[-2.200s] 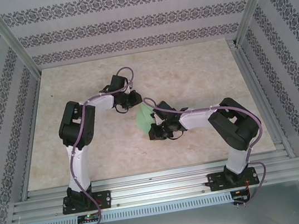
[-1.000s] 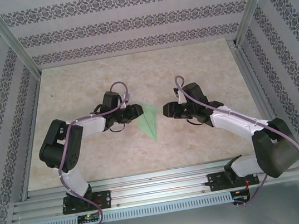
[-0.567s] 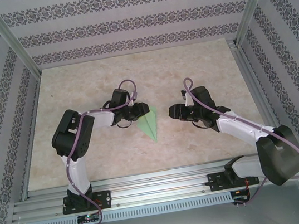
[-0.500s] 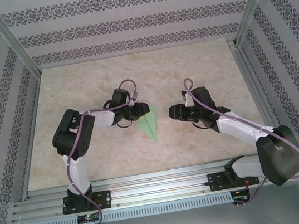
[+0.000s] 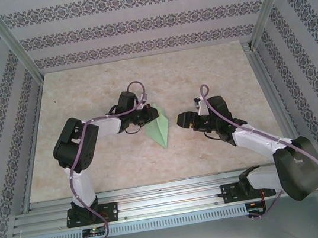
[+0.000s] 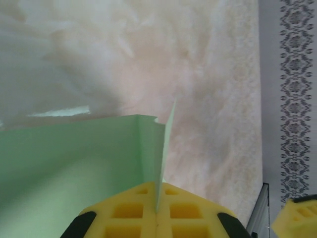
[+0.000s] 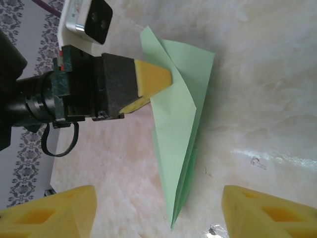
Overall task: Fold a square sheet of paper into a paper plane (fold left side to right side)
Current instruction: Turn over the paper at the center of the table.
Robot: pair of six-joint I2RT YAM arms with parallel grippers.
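There's the left tool (image 5: pixel 149 114) clamped on a flap of the paper plane (image 5: pixel 159 129), right tool (image 5: pixel 182 118) gaping nearby, so best carry it across slowly, edges aligned.

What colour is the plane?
The plane is light green all over. The right wrist view shows it best.
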